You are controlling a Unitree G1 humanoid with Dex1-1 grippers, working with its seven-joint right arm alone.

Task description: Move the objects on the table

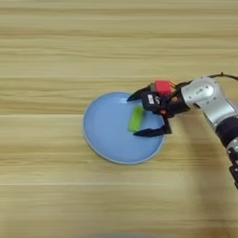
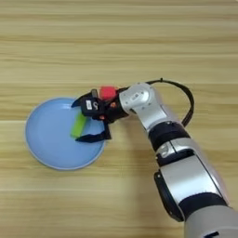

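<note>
Trouble we foresee: our end effector (image 1: pixel 139 115), fingers spread wide around the green block (image 1: pixel 136 119) lying on the plate (image 1: pixel 104 132), may tip or shove it if closing off-centre.

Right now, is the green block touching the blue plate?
Touching: in the left eye view the green block lies flat inside the blue plate.

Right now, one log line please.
end effector: open, straddling green block | block: on blue plate | plate: on table
</note>
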